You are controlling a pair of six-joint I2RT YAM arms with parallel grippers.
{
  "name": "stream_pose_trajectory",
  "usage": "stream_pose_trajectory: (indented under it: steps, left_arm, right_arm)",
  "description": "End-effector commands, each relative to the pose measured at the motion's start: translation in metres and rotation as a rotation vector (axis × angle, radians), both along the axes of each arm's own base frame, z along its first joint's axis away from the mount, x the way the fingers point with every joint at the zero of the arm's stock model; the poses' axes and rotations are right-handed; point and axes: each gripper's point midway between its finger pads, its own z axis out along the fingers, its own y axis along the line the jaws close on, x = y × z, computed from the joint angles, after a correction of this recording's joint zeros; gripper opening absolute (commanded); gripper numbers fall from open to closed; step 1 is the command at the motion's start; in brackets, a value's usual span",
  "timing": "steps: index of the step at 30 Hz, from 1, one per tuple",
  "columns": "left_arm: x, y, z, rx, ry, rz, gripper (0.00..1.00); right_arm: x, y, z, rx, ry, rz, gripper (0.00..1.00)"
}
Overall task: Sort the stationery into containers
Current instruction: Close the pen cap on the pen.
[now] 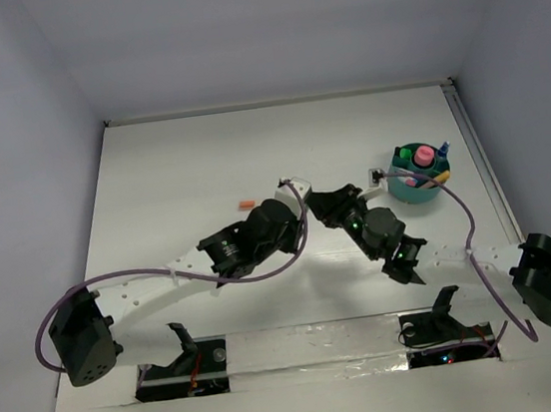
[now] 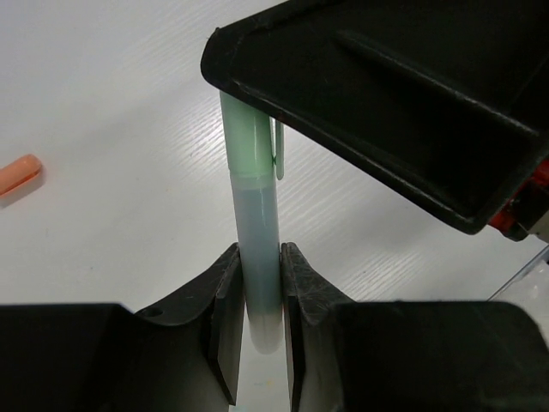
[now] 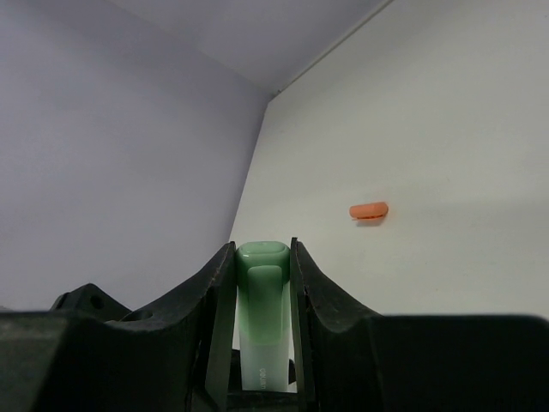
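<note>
We saw the left gripper [image 2: 260,283] clamped tight on the pale-green marker [image 2: 255,197] at its clear barrel, the right gripper [image 3: 262,275] closed on its green cap end; both held it over the middle of the tabletop [image 1: 179,157], while the teal tub [image 1: 416,189] stood near the right edge

The pale-green marker [image 2: 256,215] is smooth, faintly translucent plastic. My left tool [image 2: 259,283] is matt black plastic; the white worktop [image 2: 129,112] shows a fine, dull grain.

White table [image 1: 200,165], pale lilac walls [image 1: 3,119], metal strip [image 1: 481,156] along table's right edge
</note>
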Motion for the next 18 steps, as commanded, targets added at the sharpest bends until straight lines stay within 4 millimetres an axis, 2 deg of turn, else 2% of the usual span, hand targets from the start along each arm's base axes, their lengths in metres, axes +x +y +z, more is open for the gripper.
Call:
stream_pose_trajectory:
  steps: [1, 2, 4, 6, 10, 13, 15, 18]
  left_arm:
    - [0.055, -0.019, 0.259, -0.685, -0.496, 0.111, 0.0]
    - [0.055, -0.02, 0.267, -0.695, -0.504, 0.101, 0.0]
    - [0.06, -0.022, 0.267, -0.687, -0.509, 0.105, 0.0]
    - [0.059, -0.021, 0.278, -0.7, -0.529, 0.098, 0.0]
    - [0.053, -0.014, 0.305, -0.732, -0.569, 0.087, 0.0]
    - [0.048, -0.006, 0.317, -0.749, -0.589, 0.092, 0.0]
    - [0.047, -0.004, 0.316, -0.756, -0.592, 0.092, 0.0]
    - [0.047, -0.009, 0.311, -0.757, -0.573, 0.078, 0.0]
  right_arm:
    - [-0.134, 0.064, -0.099, -0.235, 0.263, 0.605, 0.0]
    - [-0.142, 0.067, -0.11, -0.254, 0.287, 0.625, 0.0]
    - [-0.151, 0.073, -0.117, -0.256, 0.304, 0.647, 0.0]
    - [-0.167, 0.076, -0.138, -0.276, 0.358, 0.681, 0.0]
    - [-0.183, 0.084, -0.159, -0.265, 0.413, 0.714, 0.0]
    - [-0.176, 0.076, -0.155, -0.234, 0.409, 0.657, 0.0]
    - [-0.17, 0.075, -0.152, -0.28, 0.386, 0.634, 0.0]
    - [-0.172, 0.081, -0.15, -0.308, 0.386, 0.664, 0.0]
